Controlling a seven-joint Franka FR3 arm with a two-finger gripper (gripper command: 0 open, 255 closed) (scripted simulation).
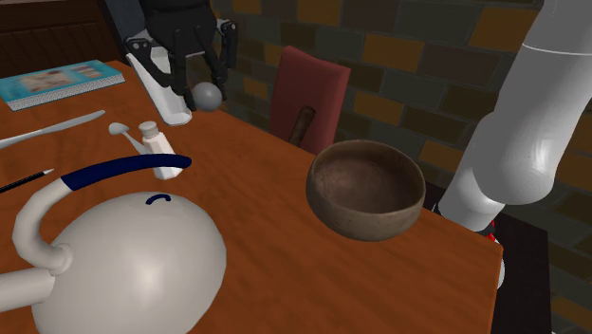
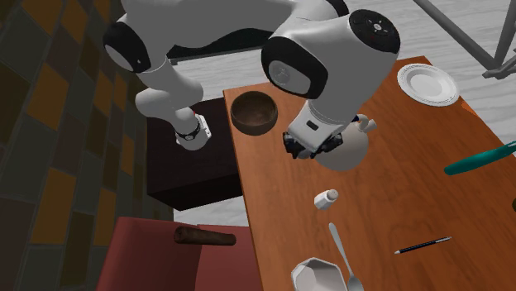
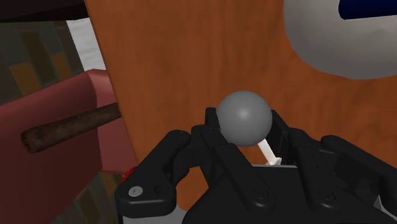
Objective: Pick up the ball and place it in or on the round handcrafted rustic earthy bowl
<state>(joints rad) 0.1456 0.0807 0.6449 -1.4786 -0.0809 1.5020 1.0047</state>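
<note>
**Ball pinched high above the wooden surface**

A brown wooden surface (image 1: pixel 275 251) stands in front of a wall of dark and orange bricks (image 1: pixel 408 57). The white arm rises from its stand at the shoulder view's right edge and arches over the surface. Its thick wrist turns downward, so the hand hangs from above with its fingers pointing at the wood. The end effector (image 1: pixel 202 80) is raised clear of the surface. Its two black fingers (image 3: pixel 278 127) pinch one grey ball (image 3: pixel 243 116) between them, one on each side. The ball is up in the air at the fingertips.

One brown bowl (image 1: pixel 365 204) sits upright near the surface's edge, lower than the end effector and well apart from it, toward the shoulder view's right. One round white pot (image 1: pixel 133 270) with a dark blue handle rests on the wood below the end effector, off to one side. Also below the end effector runs the edge of the surface. Beyond that edge is one red chair (image 1: pixel 313 85) with one brown stick (image 3: pixel 70 127) lying on its seat.

Farther from the end effector lie one small white bottle (image 2: pixel 325 198), one spoon (image 2: pixel 341 248), one pencil (image 2: pixel 422 245), one white dish (image 2: pixel 318 275), one white plate (image 2: pixel 427 84) and one book (image 1: pixel 62 83).
</note>
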